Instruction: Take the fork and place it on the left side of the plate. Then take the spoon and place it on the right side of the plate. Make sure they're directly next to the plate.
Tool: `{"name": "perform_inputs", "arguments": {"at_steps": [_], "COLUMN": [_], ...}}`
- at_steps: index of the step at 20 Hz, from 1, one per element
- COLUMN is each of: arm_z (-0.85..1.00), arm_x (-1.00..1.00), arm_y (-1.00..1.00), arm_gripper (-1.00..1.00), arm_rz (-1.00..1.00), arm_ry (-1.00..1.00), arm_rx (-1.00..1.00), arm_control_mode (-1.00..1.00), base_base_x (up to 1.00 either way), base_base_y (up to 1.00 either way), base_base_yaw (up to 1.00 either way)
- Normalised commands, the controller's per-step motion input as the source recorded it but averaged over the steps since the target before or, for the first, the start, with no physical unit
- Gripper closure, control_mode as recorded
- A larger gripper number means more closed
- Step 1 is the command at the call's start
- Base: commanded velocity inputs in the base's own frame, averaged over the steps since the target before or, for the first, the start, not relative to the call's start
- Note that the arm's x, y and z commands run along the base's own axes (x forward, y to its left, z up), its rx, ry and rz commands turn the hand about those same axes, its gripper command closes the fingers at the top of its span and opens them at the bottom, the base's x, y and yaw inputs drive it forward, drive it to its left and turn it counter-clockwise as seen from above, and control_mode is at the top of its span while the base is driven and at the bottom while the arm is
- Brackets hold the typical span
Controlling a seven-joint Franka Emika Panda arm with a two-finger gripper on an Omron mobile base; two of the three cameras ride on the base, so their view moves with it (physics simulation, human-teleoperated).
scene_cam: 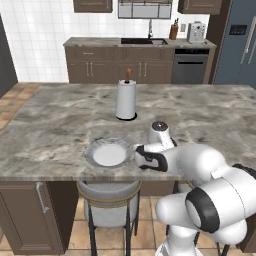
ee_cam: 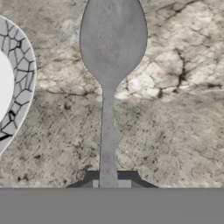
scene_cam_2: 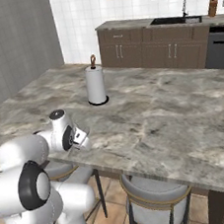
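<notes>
All-grey spoon (ee_cam: 109, 87) above marble counter, handle pinched between fingers (ee_cam: 124, 178), bowl away, plate (ee_cam: 19, 87) just beside.

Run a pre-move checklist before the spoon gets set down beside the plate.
1. Grip: the gripper has its jaws shut on the spoon handle. Ok.
2. Side: in the hand view the spoon is beside the plate, not over it. Ok.
3. Gap: a strip of bare counter separates spoon bowl and rim. Ok.
4. Height above the counter: cannot tell.
5. Fork placed on the plate's left: cannot tell.
</notes>
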Motion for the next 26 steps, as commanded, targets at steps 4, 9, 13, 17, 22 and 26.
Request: {"name": "perform_inputs", "arguments": {"at_steps": [4, 9, 13, 17, 22, 26], "arm_z": [-0.16, -0.14, -0.15, -0.08, -0.03, 0.0], "arm_x": [0.07, 0.13, 0.21, 0.21, 0.21, 0.19], "arm_y": [0.0, 0.0, 0.0, 0.0, 0.0, 0.0], "arm_gripper": [1.0, 1.0, 1.0, 1.0, 1.0, 1.0], "arm_rz": [-0.03, -0.03, -0.03, -0.03, -0.02, 0.0], "arm_ry": [0.0, 0.0, 0.02, 0.03, 0.03, 0.01], "arm_rx": [0.01, 0.01, 0.0, 0.01, 0.0, 0.0], "arm_control_mode": [-1.0, -1.0, -1.0, -1.0, -1.0, -1.0], "base_base_x": [0.0, 0.0, 0.0, 0.0, 0.0, 0.0], "base_base_y": [0.0, 0.0, 0.0, 0.0, 0.0, 0.0], "base_base_yaw": [0.0, 0.0, 0.0, 0.0, 0.0, 0.0]}}
